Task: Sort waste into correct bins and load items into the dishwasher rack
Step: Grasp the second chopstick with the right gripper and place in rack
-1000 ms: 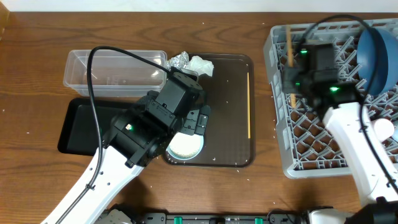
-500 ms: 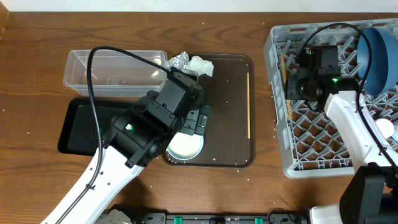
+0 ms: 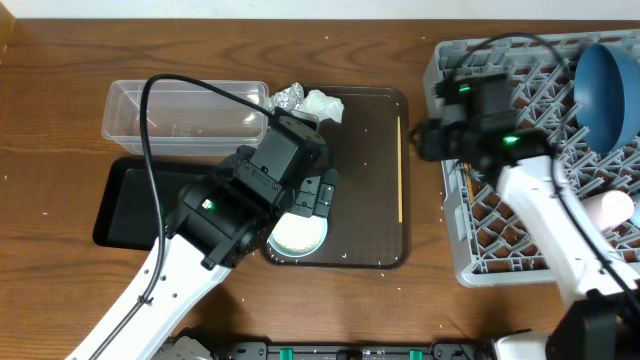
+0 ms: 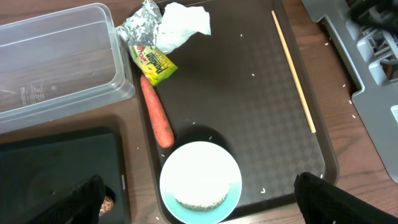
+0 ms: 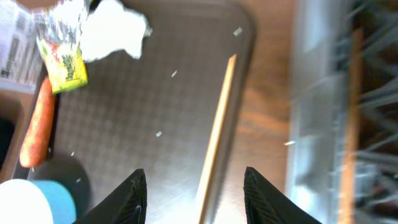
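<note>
My left gripper (image 3: 316,196) is open and hovers over a light-blue cup of white rice (image 4: 200,183) on the brown serving tray (image 3: 360,130). An orange carrot (image 4: 155,112), a yellow-green wrapper (image 4: 152,62), silver foil (image 4: 138,25) and white tissue (image 4: 180,25) lie at the tray's far left. My right gripper (image 5: 199,196) is open and empty above a wooden chopstick (image 5: 217,134) on the tray's right side, by the grey rack's (image 3: 450,250) left edge. Another chopstick (image 5: 356,81) lies in the rack, blurred. The dark blue plate (image 3: 605,90) and a pink cup (image 3: 612,208) are in the rack. No white bowl shows.
The clear tub (image 3: 185,110) stands left of the tray. The black tray (image 3: 130,200) lies in front of it and holds a brown food scrap (image 4: 109,202). Rice grains are scattered on the serving tray.
My right gripper has swung left from over the rack to its left edge, above the chopstick on the tray. The left arm has not moved.
</note>
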`<act>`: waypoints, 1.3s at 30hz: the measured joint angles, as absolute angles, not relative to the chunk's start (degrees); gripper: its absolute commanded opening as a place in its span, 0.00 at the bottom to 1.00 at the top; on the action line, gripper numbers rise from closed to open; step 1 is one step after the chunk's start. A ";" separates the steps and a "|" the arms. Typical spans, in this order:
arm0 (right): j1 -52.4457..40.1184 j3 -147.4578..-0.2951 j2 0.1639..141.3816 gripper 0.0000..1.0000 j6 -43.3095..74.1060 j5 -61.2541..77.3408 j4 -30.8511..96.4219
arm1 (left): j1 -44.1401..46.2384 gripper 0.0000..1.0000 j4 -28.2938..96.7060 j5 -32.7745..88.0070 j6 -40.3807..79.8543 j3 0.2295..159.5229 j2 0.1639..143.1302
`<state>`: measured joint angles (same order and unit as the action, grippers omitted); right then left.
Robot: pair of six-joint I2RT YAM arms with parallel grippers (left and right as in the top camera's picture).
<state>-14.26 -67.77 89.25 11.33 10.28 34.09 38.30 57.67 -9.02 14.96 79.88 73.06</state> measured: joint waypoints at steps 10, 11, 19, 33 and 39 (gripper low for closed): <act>-22.63 -67.77 102.24 0.36 23.07 -2.22 31.88 | 38.33 0.98 57.67 -8.99 14.96 79.88 73.06; -22.61 -67.75 103.22 0.36 23.57 -2.46 31.81 | 38.30 0.98 57.67 -9.02 14.96 79.88 73.06; -22.63 -67.85 108.53 0.19 25.36 -3.49 30.70 | 38.33 0.98 57.69 -9.02 14.96 79.88 73.06; -22.63 -67.79 110.24 0.14 24.71 -1.21 31.97 | 38.33 0.98 57.69 -8.99 14.96 79.88 73.06; -22.63 -67.81 110.69 0.01 24.97 -1.93 30.81 | 38.30 0.98 57.67 -9.02 14.96 79.88 73.06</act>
<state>-22.63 -67.81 110.69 24.97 -1.93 30.81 38.30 57.67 -9.02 14.96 79.88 73.06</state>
